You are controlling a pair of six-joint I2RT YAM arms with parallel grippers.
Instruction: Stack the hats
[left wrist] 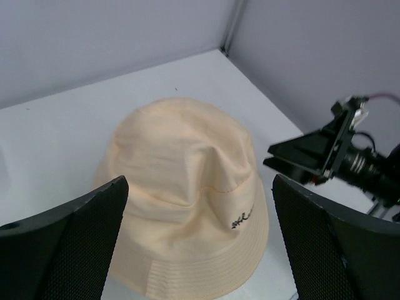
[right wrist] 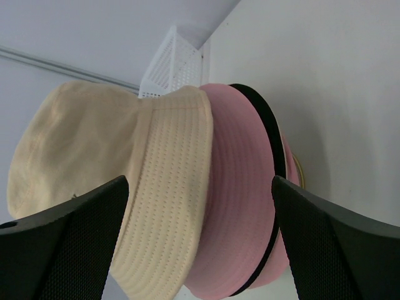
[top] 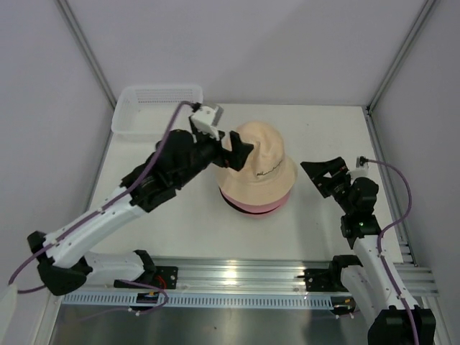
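Observation:
The hats sit in one stack at the table's middle. The beige hat [top: 260, 162] is on top, with a pink brim [top: 255, 207] and a black brim [top: 231, 203] showing under it. My left gripper [top: 241, 152] is open and empty, hovering at the left side of the beige crown [left wrist: 181, 169], which lies between and beyond its fingers [left wrist: 69, 244]. My right gripper [top: 323, 175] is open and empty, just right of the stack and apart from it. The right wrist view shows the layers from the side: beige hat [right wrist: 94, 144], pink brim [right wrist: 237, 187], black brim [right wrist: 267, 128], second pink brim [right wrist: 289, 159].
A white mesh basket [top: 162, 89] stands at the back left corner and also shows in the right wrist view [right wrist: 178, 62]. A thin tan edge [right wrist: 300, 172] peeks out under the stack. White walls enclose the table on three sides.

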